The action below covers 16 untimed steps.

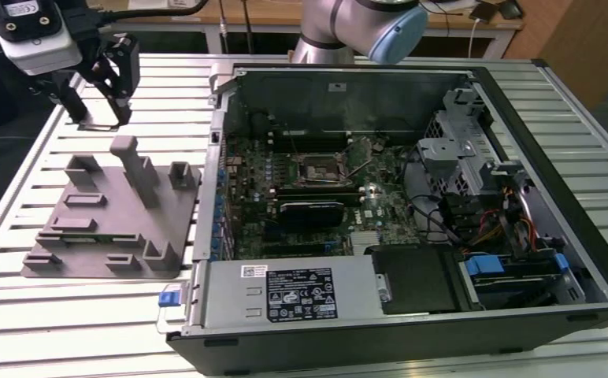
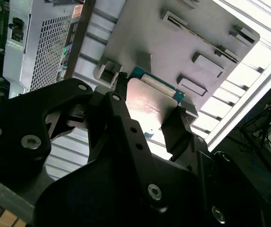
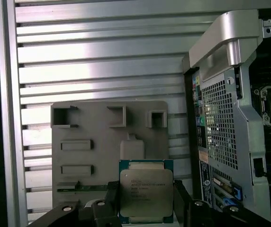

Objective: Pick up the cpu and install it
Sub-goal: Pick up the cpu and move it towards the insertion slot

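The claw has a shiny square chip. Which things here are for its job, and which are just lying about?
For the job:
cpu, gripped in the claw
socket on the motherboard

Just lying about:
grey fixture block
power supply
drive cage
slatted table

Tiny print is sitting on the cpu (image 3: 146,196) and on the power box label (image 1: 302,295), too small for reading.
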{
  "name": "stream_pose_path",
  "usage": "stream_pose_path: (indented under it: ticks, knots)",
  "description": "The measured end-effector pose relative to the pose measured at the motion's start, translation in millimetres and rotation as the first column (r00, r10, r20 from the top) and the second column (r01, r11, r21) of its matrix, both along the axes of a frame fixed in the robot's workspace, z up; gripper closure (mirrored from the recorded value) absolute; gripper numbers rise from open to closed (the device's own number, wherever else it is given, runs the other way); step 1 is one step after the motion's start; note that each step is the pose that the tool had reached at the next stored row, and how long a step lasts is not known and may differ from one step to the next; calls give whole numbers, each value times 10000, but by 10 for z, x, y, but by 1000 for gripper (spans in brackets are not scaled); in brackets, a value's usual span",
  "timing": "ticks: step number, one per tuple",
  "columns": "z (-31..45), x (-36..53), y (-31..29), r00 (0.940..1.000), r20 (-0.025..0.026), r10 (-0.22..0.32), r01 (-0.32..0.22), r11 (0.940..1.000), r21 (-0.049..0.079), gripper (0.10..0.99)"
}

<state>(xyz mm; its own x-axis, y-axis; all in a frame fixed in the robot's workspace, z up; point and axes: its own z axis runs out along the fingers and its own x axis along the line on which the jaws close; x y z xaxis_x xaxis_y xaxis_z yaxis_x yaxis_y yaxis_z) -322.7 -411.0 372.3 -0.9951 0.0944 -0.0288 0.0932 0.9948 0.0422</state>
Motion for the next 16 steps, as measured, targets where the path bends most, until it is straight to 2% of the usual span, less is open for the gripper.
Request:
stream_pose_path:
  ticks: [16]
  knots:
    - [0, 304, 0, 10000, 1, 0, 0, 10000, 0, 545]
